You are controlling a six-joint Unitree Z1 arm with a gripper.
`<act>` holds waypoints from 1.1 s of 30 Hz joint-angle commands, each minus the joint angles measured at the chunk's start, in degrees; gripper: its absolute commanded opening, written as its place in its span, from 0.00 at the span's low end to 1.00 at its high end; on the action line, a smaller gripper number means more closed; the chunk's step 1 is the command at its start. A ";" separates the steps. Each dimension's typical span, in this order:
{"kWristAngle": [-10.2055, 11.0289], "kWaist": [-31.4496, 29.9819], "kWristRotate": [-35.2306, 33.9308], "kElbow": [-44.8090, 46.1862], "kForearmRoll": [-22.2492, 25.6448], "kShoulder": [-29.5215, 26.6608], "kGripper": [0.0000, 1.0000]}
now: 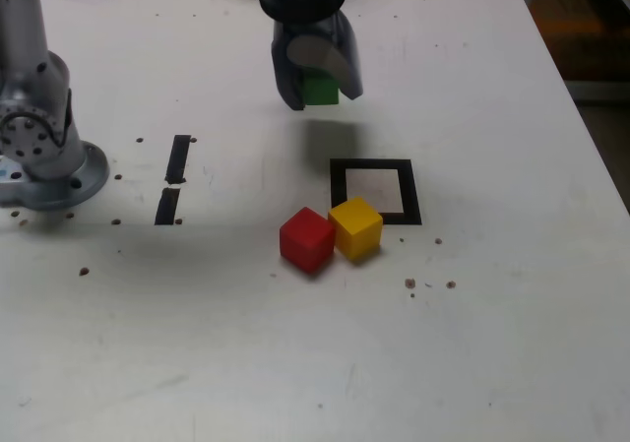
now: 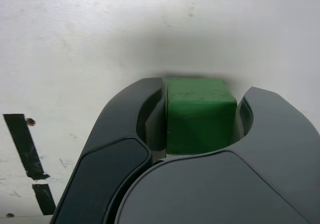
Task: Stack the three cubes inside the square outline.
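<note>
Left to right in the exterior view: the arm's base (image 1: 44, 161) stands near the tabletop's (image 1: 295, 363) left edge, and two short tape strips (image 1: 173, 178) lie just beside it toward the middle. Next comes the red cube (image 1: 307, 239), resting on the tabletop and touching the yellow cube (image 1: 355, 228) on its right. The yellow cube sits at the near-left corner of the outline (image 1: 374, 192), its far side overlapping the tape there. The white patch inside the outline is bare; no cube stands in it yet.

The gripper (image 1: 317, 80) hangs above the tabletop, toward the far edge from the outline. Its shadow falls on the surface below, apart from it, so it looks lifted clear. The fingers (image 1: 286, 73) are clamped on the green cube (image 1: 320, 88). The wrist view confirms this: the green cube (image 2: 199, 115) sits squarely between the two dark fingers (image 2: 125, 134), pressed on both flanks, with two tape strips (image 2: 22, 146) visible off to the side.

The relation that matters is this: the outline lies nearer the tabletop's front edge than the held cube, and slightly toward the exterior view's right. I judge the next move to be a carry toward the front edge with a small shift that way, then a straight descent. The yellow cube crowds the outline's near-left corner, so a landing that drifts that way could clip it.
</note>
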 commanded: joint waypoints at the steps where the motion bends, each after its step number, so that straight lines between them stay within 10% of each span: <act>1: 0.15 1.07 -0.05 0.98 -0.29 0.58 0.41; 20: -0.51 3.28 -0.05 5.80 -3.07 2.91 0.75; 33: -0.47 1.92 -1.08 9.47 -1.46 -7.88 0.92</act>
